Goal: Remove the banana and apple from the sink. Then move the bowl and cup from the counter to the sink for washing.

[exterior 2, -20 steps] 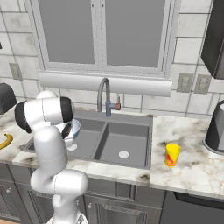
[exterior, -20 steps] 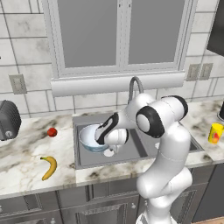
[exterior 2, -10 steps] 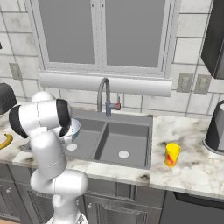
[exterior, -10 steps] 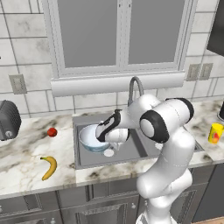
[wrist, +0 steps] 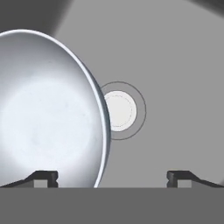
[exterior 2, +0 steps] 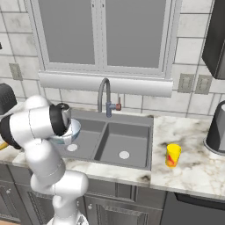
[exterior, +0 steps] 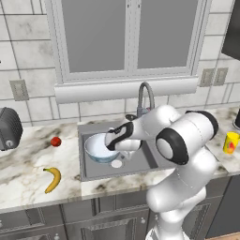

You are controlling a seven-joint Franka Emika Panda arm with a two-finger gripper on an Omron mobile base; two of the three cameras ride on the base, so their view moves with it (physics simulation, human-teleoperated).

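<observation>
Bowl, centre-left of frame, lies in the sink for washing; jaws wide open, holding nothing; cup awaits on table.

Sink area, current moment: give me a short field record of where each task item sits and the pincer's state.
bowl: in the left basin of the sink, beside the drain
banana: on the counter, left of the sink
apple: on the counter, behind the banana
cup: on the counter, right of the sink, upright
pincer: open, over the left basin, bowl rim between its fingertips, no grip visible
left to do: cup into the sink
</observation>
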